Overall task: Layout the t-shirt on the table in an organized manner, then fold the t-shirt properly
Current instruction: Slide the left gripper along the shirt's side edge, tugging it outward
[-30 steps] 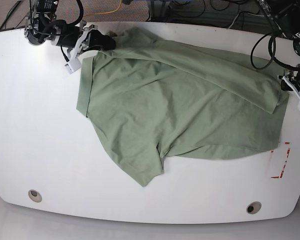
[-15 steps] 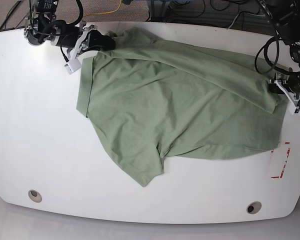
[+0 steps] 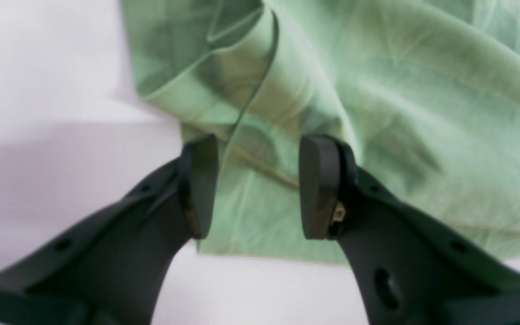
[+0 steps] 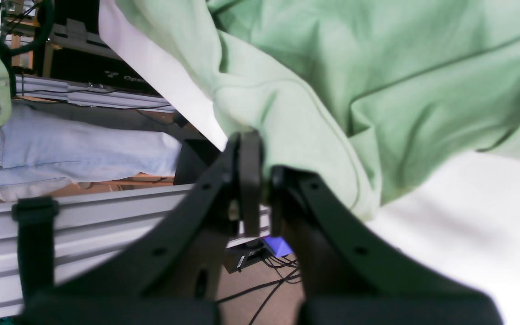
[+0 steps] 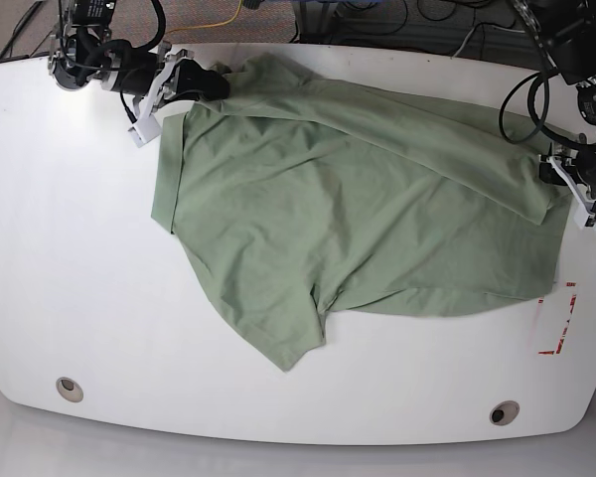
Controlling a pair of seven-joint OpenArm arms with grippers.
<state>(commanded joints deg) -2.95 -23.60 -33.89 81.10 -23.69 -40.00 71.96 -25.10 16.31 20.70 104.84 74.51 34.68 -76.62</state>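
Note:
The pale green t-shirt [image 5: 348, 209] lies spread and wrinkled over the white table [image 5: 70, 248], with one sleeve pointing to the front. My right gripper [image 5: 215, 81] at the shirt's far left corner is shut on a fold of the shirt [image 4: 287, 117], right at the table's back edge. My left gripper [image 5: 556, 171] is at the shirt's right edge. In the left wrist view it [image 3: 260, 146] is open, with its pads [image 3: 315, 187] on either side of a folded hem of the shirt [image 3: 377, 99], low over the table.
A red tape mark [image 5: 559, 320] lies at the right front, just beyond the shirt's corner. Two grey grommet holes [image 5: 70, 388] [image 5: 504, 411] sit near the front edge. Cables and equipment lie behind the table. A person in jeans [image 4: 61, 153] stands beyond the back edge.
My left gripper has shifted only slightly at the shirt's right edge. The right gripper and the shirt have stayed put.

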